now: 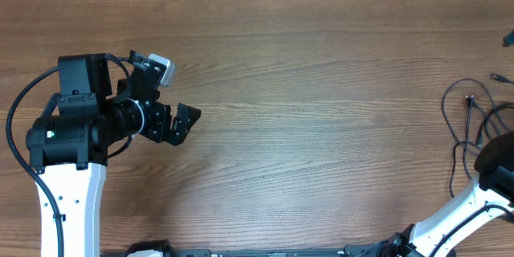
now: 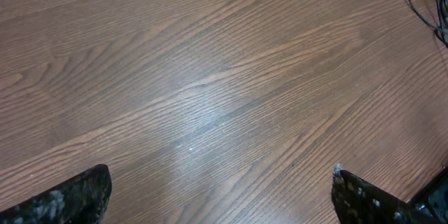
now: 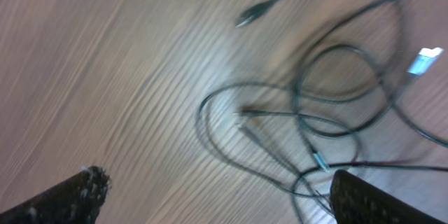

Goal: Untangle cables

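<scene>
At the far right edge of the overhead view, we see the cables (image 1: 464, 120) lying in loose, overlapping loops on the wooden table (image 1: 281, 64), beside the dark end of the right arm (image 1: 482, 201), which is partly cut off by the frame. In the right wrist view, the right gripper (image 3: 217, 178) is released, with its fingers spread wide and nothing between them. The cables (image 3: 301, 91) spread across the centre and right of that blurred picture, above the fingers. One strand runs down close to the lower-right finger (image 3: 371, 203), but we cannot tell whether it touches. One plug end (image 3: 250, 15) lies apart at the upper middle.

The left gripper (image 1: 189, 122) sits at centre left in the overhead view, well apart from the cables. Its fingers are wide apart over bare wood (image 2: 220, 182). Only a bit of cable (image 2: 427, 10) shows in the upper-right corner of the left wrist view.
</scene>
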